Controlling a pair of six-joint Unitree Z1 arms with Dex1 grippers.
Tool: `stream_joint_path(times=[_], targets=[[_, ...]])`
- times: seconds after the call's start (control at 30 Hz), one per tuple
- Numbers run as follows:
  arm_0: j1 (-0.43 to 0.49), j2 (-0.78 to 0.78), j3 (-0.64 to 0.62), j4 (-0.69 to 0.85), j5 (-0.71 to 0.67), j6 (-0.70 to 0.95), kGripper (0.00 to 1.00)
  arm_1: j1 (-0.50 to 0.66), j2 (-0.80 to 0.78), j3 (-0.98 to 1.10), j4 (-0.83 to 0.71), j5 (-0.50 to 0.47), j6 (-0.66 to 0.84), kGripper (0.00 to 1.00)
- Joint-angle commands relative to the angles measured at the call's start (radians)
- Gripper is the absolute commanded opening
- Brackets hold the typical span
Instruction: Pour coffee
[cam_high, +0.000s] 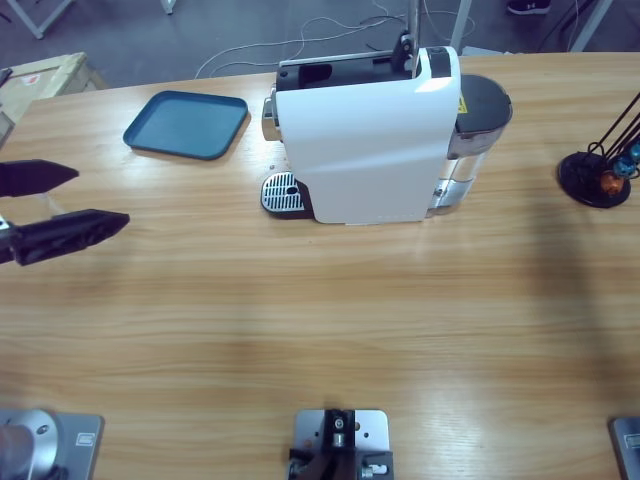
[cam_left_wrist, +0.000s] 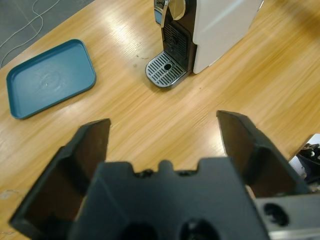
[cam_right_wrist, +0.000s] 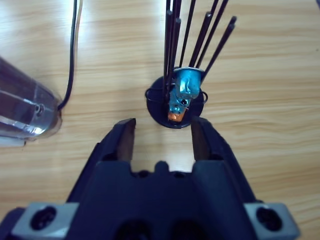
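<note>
Coffee unseen, both grippers empty

Coffee shows in no view. High view: machine mid-table, tray beside it. Left wrist: left gripper wide open, empty, facing drip grate. Right wrist: right gripper open, empty, just short of capsule rack.

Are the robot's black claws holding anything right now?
No. The left gripper is open over bare wooden table, and the right gripper is open, just short of the black wire capsule stand. Neither touches anything.

Wooden table bears coffee machine, blue tray, capsule rack.
</note>
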Motion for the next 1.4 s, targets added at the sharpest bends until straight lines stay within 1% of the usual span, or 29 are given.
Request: stream_joint_path(times=[0.03,0.2,0.27,0.4,0.43,0.47,0.53,0.6,0.67,0.77,0.8,0.83,0.87,0.9,0.93,0.97,1.4], targets=[[-0.009,0.008,0.001,-0.014,0.0,-0.013,0.991,-0.081,0.111,0.075,-0.131,0.051,0.014,0.427],[-0.012,0.021,-0.012,-0.016,-0.003,-0.013,0.991,-0.113,0.135,0.073,-0.165,0.052,0.012,0.415],[-0.017,0.029,-0.015,-0.025,-0.004,-0.013,0.991,-0.12,0.141,0.073,-0.174,0.047,0.01,0.319],[-0.035,0.046,-0.019,-0.038,-0.004,-0.015,0.991,-0.123,0.155,0.072,-0.18,0.049,0.006,0.286],[-0.038,0.05,-0.021,-0.04,-0.004,-0.016,0.991,-0.127,0.16,0.074,-0.185,0.049,0.002,0.207],[-0.039,0.052,-0.022,-0.041,-0.004,-0.017,0.991,-0.129,0.161,0.074,-0.189,0.049,-0.002,0.181],[-0.039,0.056,-0.023,-0.044,-0.004,-0.019,0.991,-0.129,0.164,0.069,-0.189,0.052,-0.005,0.171],[-0.039,0.057,-0.023,-0.045,-0.003,-0.02,0.991,-0.13,0.168,0.07,-0.19,0.056,-0.007,0.096],[-0.039,0.059,-0.023,-0.045,-0.003,-0.02,0.991,-0.131,0.172,0.072,-0.196,0.058,-0.008,0.057],[-0.039,0.059,-0.023,-0.045,-0.003,-0.022,0.991,-0.14,0.176,0.068,-0.206,0.054,0.005,0.061],[-0.039,0.059,-0.022,-0.045,-0.003,-0.022,0.991,-0.141,0.177,0.065,-0.209,0.055,0.013,0.07],[-0.039,0.059,-0.022,-0.045,-0.003,-0.023,0.991,-0.141,0.181,0.062,-0.209,0.058,0.014,0.157],[-0.039,0.06,-0.02,-0.045,-0.003,-0.023,0.991,-0.141,0.184,0.06,-0.208,0.06,0.015,0.483],[-0.039,0.061,-0.019,-0.045,-0.003,-0.023,0.991,-0.141,0.184,0.062,-0.208,0.06,0.015,0.646],[-0.039,0.062,-0.019,-0.045,-0.003,-0.025,0.991,-0.141,0.184,0.064,-0.208,0.064,0.014,0.687],[-0.039,0.063,-0.018,-0.048,-0.003,-0.027,0.991,-0.141,0.184,0.064,-0.208,0.065,0.014,0.699],[-0.039,0.063,-0.015,-0.051,-0.004,-0.036,0.991,-0.141,0.203,0.043,-0.195,0.041,0.015,0.69]])
